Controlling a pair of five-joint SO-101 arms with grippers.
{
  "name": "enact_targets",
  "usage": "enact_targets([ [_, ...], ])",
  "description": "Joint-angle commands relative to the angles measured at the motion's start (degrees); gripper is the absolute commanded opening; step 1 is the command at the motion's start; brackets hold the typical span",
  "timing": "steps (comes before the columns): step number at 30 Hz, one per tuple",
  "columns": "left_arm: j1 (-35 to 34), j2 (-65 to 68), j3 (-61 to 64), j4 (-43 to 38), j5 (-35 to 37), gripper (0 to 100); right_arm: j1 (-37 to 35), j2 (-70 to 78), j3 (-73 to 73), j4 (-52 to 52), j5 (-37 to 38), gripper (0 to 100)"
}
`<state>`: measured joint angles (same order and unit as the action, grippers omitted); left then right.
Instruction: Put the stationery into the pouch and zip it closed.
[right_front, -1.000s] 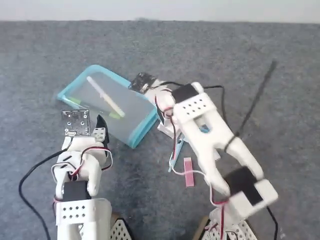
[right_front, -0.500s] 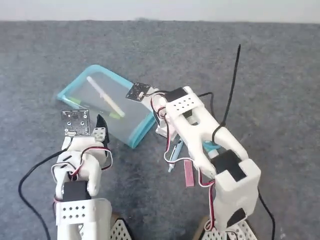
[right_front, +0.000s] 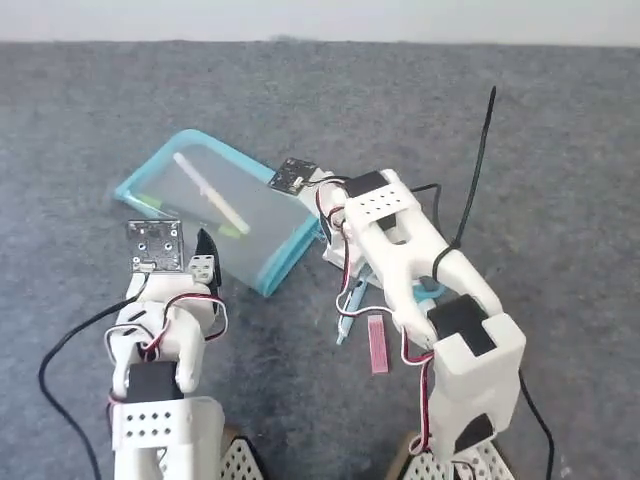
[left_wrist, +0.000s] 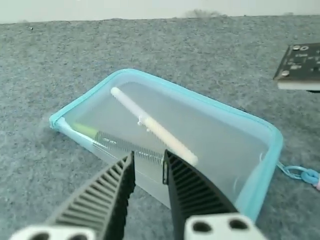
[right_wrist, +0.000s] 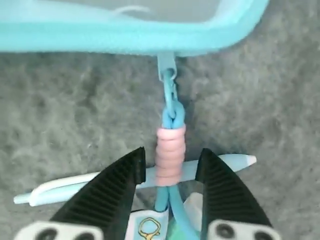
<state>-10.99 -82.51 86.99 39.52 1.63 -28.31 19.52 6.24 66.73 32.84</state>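
The translucent pouch with a teal border lies flat, holding a white pen and a green marker. My left gripper stands at the pouch's near edge, fingers a narrow gap apart. At the pouch's right corner, my right gripper is open on either side of the pink beaded cord that hangs from the zipper slider. No finger visibly presses on the cord. A white and light-blue pen lies on the carpet under it. A pink strip rests beside that pen.
Grey carpet covers the table. A black cable rises from the right arm toward the back. A small teal piece shows under the right arm. The zipper cord's loop trails off the pouch's corner.
The right arm has lowered toward the surface and its wrist has shifted slightly at the pouch's corner; the black cable swung upright. The left arm and the pouch stayed put.
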Motion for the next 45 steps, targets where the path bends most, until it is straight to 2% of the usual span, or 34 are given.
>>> enact_targets([
  [1,0.6,-1.1,-0.4,-1.7,0.6,9,0.7,-0.7,-3.1,-0.7,0.3,15.8],
  [8,0.6,-1.1,-0.4,-1.7,0.6,9,0.8,-0.7,-3.1,-0.8,-1.6,6.5],
  [15,0.4,-1.1,-0.4,-1.7,0.5,9,0.8,-1.1,-3.2,-0.3,-1.8,5.8],
  [18,0.4,-1.1,-0.4,-1.7,0.4,9,1.7,-1.8,-3.7,0.1,-4.3,5.5],
  [21,0.4,-1.1,-0.4,-1.7,0.4,9,3.6,-4.2,-4.1,0.2,-6.1,0.3],
  [28,0.4,-1.1,-0.4,-1.7,0.4,9,3.8,-5.8,-2.3,-0.3,-7.3,8.4],
  [36,0.4,-1.1,-0.4,-1.6,0.4,9,2.9,-0.8,-2.3,-0.8,-7.3,24.6],
  [45,0.4,-1.1,-0.4,-1.5,0.4,9,2.8,1.3,-2.3,-2.9,-7.6,21.9],
])
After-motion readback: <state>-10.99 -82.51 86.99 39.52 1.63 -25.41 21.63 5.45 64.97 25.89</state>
